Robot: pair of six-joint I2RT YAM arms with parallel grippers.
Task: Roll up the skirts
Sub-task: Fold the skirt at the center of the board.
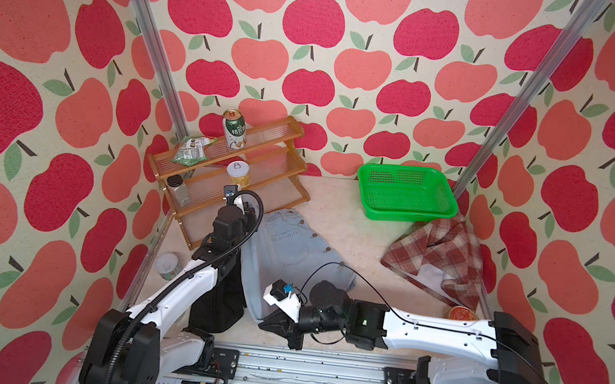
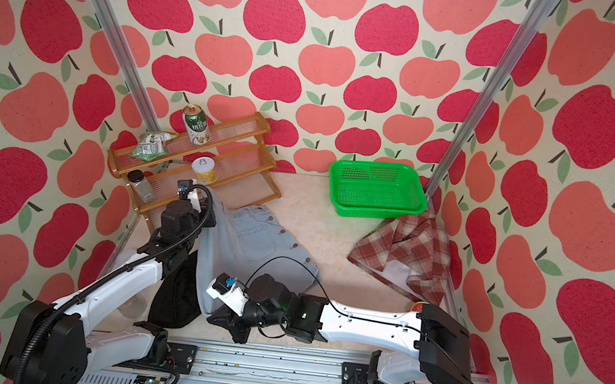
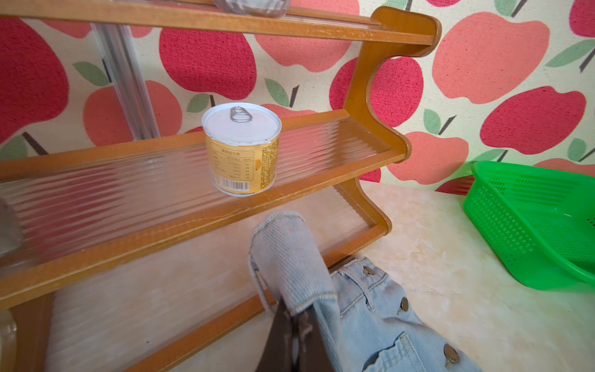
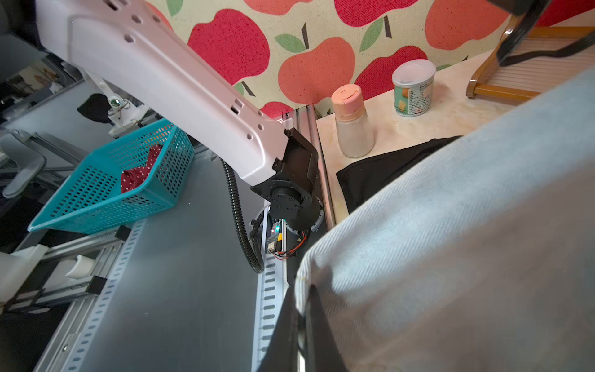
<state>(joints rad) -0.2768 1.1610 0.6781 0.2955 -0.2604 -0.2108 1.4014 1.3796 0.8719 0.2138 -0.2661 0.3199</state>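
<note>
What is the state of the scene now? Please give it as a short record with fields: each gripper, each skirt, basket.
left gripper: shut on the waistband corner of the denim skirt, by the wooden rack
right gripper: shut on the hem end of the denim skirt, near the table's front edge
denim skirt: stretched between both grippers, partly over the black skirt
plaid skirt: crumpled, not rolled, in front of the green basket
green basket: looks empty
</note>
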